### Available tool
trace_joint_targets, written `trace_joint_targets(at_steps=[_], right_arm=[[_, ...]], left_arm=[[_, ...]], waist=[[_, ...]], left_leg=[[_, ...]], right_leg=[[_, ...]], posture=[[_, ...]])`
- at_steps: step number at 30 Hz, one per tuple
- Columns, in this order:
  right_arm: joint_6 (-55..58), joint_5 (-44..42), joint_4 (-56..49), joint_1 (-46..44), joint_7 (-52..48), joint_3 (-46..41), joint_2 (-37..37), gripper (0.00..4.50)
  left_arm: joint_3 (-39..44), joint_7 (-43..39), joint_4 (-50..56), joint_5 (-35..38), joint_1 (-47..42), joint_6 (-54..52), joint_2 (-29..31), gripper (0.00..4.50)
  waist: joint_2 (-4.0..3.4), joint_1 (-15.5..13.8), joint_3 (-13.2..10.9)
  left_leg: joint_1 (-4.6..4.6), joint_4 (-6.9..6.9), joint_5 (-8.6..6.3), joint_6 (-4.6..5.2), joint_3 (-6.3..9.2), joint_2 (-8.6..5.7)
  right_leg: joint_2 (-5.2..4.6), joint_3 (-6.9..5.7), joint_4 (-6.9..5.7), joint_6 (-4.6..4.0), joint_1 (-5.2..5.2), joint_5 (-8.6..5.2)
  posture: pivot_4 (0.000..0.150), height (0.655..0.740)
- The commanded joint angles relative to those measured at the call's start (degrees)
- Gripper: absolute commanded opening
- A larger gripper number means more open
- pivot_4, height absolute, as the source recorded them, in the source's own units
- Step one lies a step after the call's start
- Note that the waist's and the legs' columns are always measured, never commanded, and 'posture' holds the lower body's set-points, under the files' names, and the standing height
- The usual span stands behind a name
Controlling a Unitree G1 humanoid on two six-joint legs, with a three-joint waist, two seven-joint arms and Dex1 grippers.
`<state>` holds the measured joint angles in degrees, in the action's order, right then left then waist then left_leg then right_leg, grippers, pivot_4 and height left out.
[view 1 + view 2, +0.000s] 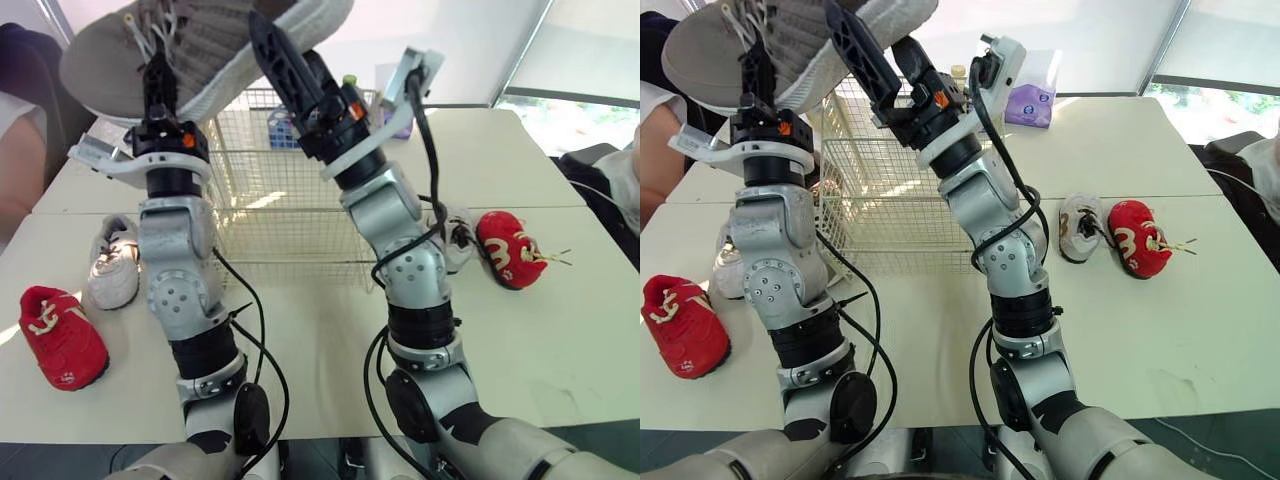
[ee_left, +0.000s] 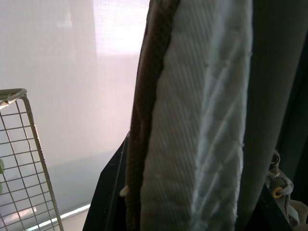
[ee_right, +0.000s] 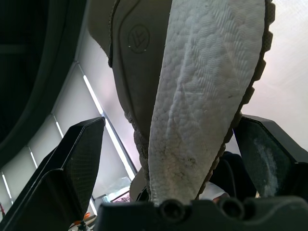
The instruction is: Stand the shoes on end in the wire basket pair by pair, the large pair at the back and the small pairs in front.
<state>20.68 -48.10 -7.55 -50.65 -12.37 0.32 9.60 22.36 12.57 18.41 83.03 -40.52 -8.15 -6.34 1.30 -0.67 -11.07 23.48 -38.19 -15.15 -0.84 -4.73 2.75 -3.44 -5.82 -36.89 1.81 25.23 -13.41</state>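
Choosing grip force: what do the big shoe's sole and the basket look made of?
The big shoe's sole looks like white foam, matte, with a pebbled surface. The basket looks like thin metal wire, probably pale-coated, in an open grid.

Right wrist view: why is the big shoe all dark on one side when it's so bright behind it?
Right wrist view: bright light comes from behind the big grey shoe, leaving its upper shaded. Left eye view: a sunlit patch glows inside the wire basket.
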Motion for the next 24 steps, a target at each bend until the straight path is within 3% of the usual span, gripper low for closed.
trace_joint_targets(at_steps=[1, 22, 24], right_arm=[[-0.2, -1.1, -5.3, -0.6, -1.5, 2.7, 3.4, 4.46], [-7.8, 5.6, 6.4, -2.5, -2.7, 0.7, 4.1, 4.46], [-8.1, 5.5, 6.2, -2.7, -2.7, 0.3, 3.7, 3.95]], left_arm=[[0.6, 0.0, -0.9, -0.1, -1.4, 0.4, 1.7, 1.01], [-11.1, -1.8, 6.6, -1.1, 8.3, -5.7, -2.0, 1.01], [-11.3, -1.7, 6.7, -1.3, 8.8, -6.0, -1.6, 1.01]], waist=[[0.0, 0.0, 0.0], [0.01, 0.1, 0.0], [0.01, 0.0, 0.0]], left_leg=[[0.0, 0.0, 0.0, 0.0, 0.01, 0.0], [0.01, 0.02, -0.01, 0.01, 0.03, 0.05], [0.02, 0.02, -0.01, 0.02, 0.02, 0.05]], right_leg=[[0.01, -0.01, 0.0, 0.0, 0.0, 0.0], [0.08, -0.03, 0.06, -0.01, 0.0, 0.0], [0.06, -0.02, 0.08, -0.01, -0.01, 0.0]], posture=[[0.15, 0.74], [0.15, 0.74], [0.15, 0.74]])
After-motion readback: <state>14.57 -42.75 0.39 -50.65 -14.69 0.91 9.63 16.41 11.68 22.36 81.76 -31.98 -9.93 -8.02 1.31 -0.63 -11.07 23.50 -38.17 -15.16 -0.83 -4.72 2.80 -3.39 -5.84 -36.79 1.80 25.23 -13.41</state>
